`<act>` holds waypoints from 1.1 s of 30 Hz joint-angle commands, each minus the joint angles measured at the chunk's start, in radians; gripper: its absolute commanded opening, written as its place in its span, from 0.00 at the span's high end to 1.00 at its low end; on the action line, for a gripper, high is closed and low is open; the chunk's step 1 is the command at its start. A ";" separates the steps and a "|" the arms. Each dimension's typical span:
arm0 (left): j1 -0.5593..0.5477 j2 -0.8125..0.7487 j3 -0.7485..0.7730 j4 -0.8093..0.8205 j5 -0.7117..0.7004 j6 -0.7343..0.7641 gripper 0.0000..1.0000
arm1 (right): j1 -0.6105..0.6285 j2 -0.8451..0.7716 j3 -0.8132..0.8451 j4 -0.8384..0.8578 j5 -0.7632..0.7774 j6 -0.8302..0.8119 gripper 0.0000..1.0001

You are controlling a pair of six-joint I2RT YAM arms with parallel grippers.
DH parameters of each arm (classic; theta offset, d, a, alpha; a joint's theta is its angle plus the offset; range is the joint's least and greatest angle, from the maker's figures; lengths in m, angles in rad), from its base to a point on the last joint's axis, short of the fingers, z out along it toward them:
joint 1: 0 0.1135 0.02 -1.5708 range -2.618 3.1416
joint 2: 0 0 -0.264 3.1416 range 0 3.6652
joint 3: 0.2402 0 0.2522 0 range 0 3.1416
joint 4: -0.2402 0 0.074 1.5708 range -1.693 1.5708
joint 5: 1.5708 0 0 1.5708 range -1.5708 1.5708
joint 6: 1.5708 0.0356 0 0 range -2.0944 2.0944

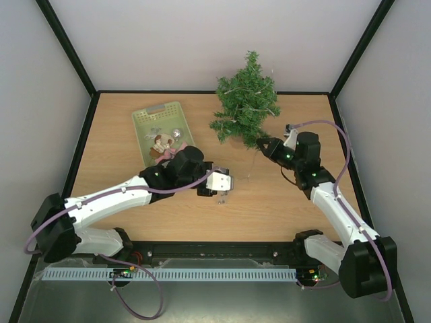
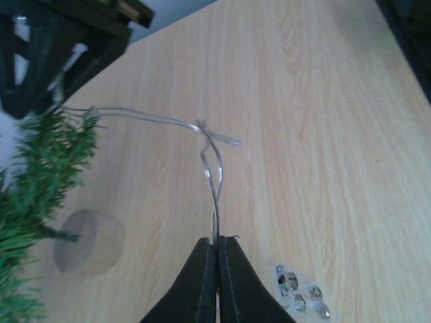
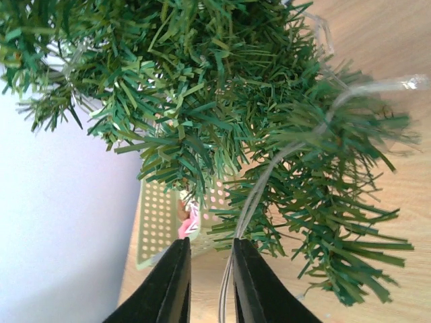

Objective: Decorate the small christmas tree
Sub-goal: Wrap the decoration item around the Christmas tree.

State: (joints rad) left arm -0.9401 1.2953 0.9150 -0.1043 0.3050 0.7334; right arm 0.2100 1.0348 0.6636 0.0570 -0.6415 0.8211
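Christmas tree (image 1: 246, 101) only shows in bits on both wrist cams, and the clear light wire (image 2: 204, 128) barely shows from above. It stands at the back right of the table (image 1: 283, 215), with its branches right in front of the right gripper (image 3: 211, 245), whose jaws are open a crack with the wire between them. The left gripper (image 2: 217, 241) is nearer mid-table, jaws pinched shut on that wire.

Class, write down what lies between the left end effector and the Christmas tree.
A thin clear wire, pinched in the left end effector, runs over bare table to the tree; the left wrist view shows it.
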 commanded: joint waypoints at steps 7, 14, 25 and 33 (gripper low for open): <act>0.053 -0.059 -0.002 -0.006 -0.109 -0.011 0.98 | -0.005 -0.066 0.032 -0.103 0.176 -0.126 0.63; 0.078 -0.096 -0.002 0.012 -0.183 -0.021 0.98 | -0.097 -0.080 0.038 -0.107 0.257 -0.177 0.62; 0.118 -0.093 0.004 0.099 -0.379 0.078 0.98 | -0.143 0.100 -0.175 0.310 0.172 0.114 0.62; 0.181 -0.049 0.054 0.148 -0.414 0.129 0.98 | -0.140 0.385 -0.168 0.560 0.104 0.225 0.64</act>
State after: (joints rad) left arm -0.7879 1.2171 0.9199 0.0040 -0.0761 0.8207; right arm 0.0711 1.3380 0.4942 0.4191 -0.4992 0.9680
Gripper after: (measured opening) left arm 0.029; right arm 0.358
